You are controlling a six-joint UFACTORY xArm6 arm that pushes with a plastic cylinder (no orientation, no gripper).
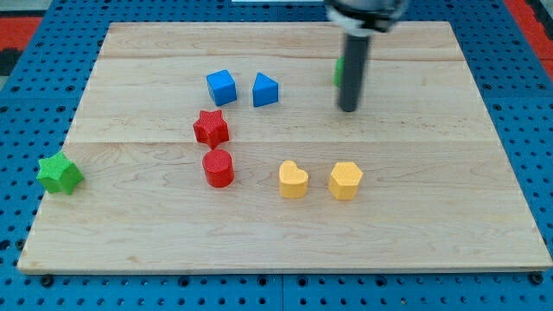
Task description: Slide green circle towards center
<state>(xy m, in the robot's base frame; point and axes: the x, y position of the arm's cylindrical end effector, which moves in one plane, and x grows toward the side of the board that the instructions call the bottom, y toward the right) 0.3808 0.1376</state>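
Green circle (339,71) is mostly hidden behind the rod, only 1 sliver showing, shape hard to confirm. My tip (348,109) sits just below it, rod upright.

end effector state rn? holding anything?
No jaws to open or close: my tip is a bare rod end on the board, holding nothing. It sits just to the view's right of the green circle, which the rod mostly hides; contact cannot be told.

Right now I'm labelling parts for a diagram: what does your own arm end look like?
A straight, dark, round rod, plain and unmarked, hanging from a wider, mostly light grey mount cut off at the view's top. My tip is its blunt lower end. No pincer, cables or sleeves show.
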